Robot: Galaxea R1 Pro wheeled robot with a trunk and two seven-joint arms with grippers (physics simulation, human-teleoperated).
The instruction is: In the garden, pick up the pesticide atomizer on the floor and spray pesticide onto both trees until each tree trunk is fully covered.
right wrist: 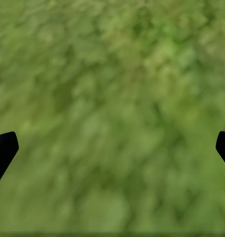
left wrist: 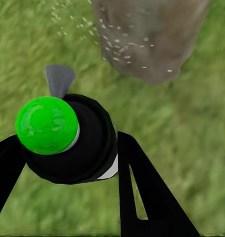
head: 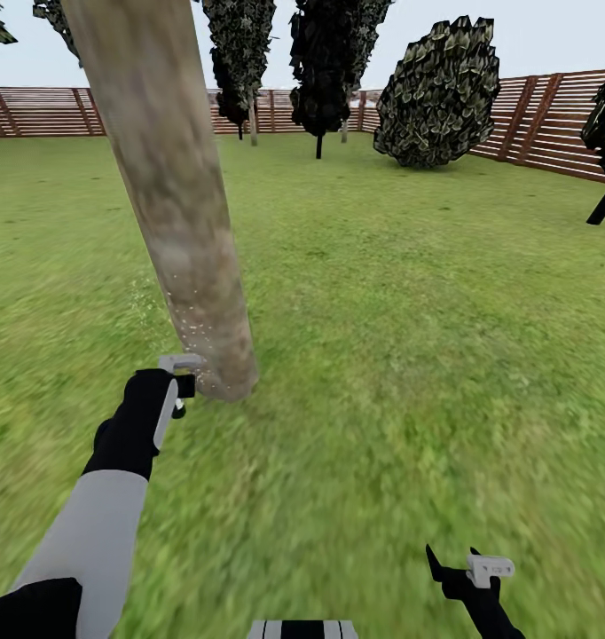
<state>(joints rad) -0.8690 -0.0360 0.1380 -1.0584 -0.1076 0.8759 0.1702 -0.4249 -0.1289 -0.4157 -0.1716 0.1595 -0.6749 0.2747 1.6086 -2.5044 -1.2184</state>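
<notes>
The pesticide atomizer (left wrist: pixel 47 124) has a bright green round cap, a black body and a grey nozzle (left wrist: pixel 59 79). My left gripper (left wrist: pixel 67 140) is shut on it, with one black finger (left wrist: pixel 142 187) on each side. In the head view the left gripper (head: pixel 184 390) hangs low over the grass floor (head: pixel 382 355), just left of the base of a thick, pale mottled tree trunk (head: pixel 174 195) that leans left. White specks dot the lower trunk (left wrist: pixel 147 39) and the air beside it. My right gripper (head: pixel 451 557) is open over bare grass (right wrist: pixel 112 113), with its fingertips (right wrist: pixel 3 148) far apart.
A brown slatted fence (head: pixel 551 115) runs along the back and right of the lawn. Dark thin-trunked trees (head: pixel 320 80) and a dense bush (head: pixel 440 93) stand in front of it. Another dark trunk (head: pixel 604 204) leans at the right edge. Open grass lies to the right of the trunk.
</notes>
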